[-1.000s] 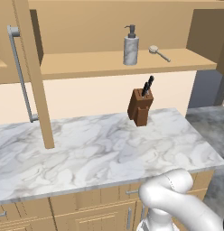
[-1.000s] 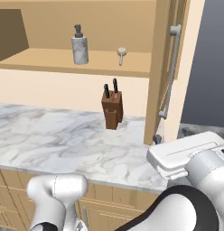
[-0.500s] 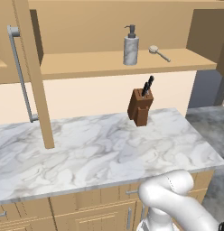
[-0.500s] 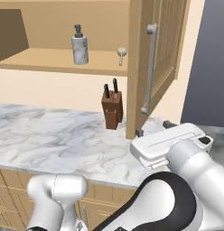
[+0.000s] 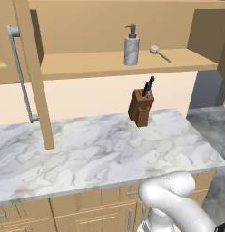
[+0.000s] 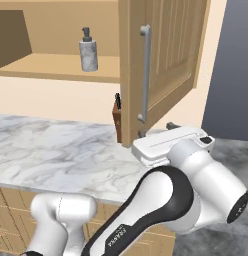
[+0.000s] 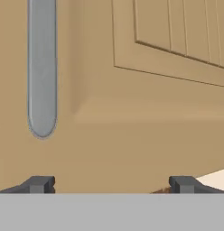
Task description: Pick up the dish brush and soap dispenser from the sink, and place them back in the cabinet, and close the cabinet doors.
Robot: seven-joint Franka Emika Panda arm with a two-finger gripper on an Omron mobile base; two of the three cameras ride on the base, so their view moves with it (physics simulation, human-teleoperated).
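Observation:
The soap dispenser [image 5: 131, 47] [image 6: 88, 52] stands upright on the cabinet [image 5: 87, 65] shelf, with the dish brush [image 5: 158, 52] lying just to its right. The left cabinet door [image 5: 36, 77] stands wide open. The right cabinet door [image 6: 163, 60] is swung partway across the opening and hides the brush in the right base view. My white hand [image 6: 168, 143] sits at that door's lower edge. In the hand view my gripper [image 7: 111, 185] is open, its fingertips [image 7: 39, 184] close to the door's outer face beside the silver bar handle [image 7: 41, 76]. The sink is out of view.
A brown knife block [image 5: 141, 107] stands on the marble counter [image 5: 87, 158] under the shelf, half hidden behind the right door in the right base view. Tan drawer fronts [image 5: 64, 213] run below the counter. The left door's bar handle [image 5: 21, 77] juts out over the counter.
The right door has swung left toward the cabinet opening, covering the dish brush in the right base view. My hand has followed it leftward. The gripper has stayed open.

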